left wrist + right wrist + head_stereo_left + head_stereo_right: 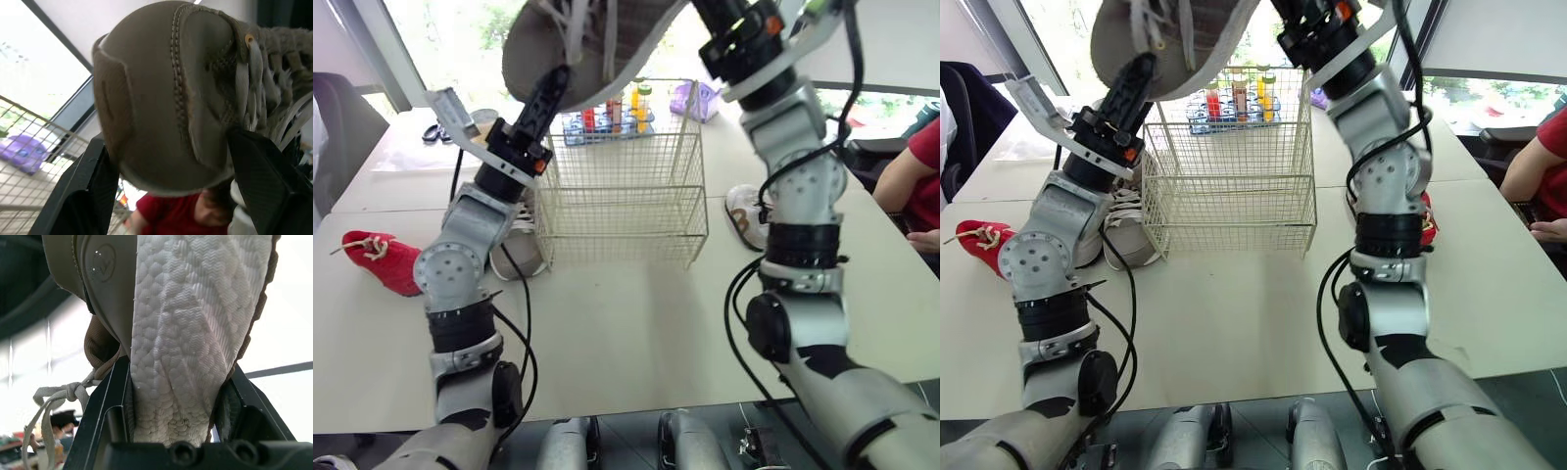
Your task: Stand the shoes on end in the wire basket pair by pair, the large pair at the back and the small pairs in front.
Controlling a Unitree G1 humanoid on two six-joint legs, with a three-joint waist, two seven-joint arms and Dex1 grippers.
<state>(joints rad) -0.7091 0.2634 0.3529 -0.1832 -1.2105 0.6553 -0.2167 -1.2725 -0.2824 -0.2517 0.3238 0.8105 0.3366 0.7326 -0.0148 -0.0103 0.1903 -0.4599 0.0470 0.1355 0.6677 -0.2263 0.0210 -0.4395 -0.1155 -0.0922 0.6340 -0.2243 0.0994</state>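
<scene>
Shoe, large and tan, is hanging above the basket in the head view; left gripper is releasing its rounded end, jaws spread wide, in the left wrist view; right gripper is clamping its white sole in the right wrist view, so the large-pair step is seemingly calling for lowering it on end at the back.

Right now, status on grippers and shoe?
Left gripper opening and right gripper shut on large tan shoe above wire basket. Basket holds no shoes. Red shoe on table.

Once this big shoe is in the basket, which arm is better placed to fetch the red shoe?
Left. The red shoe lies on the table beside the left arm; the wire basket stands between it and the right arm.
</scene>
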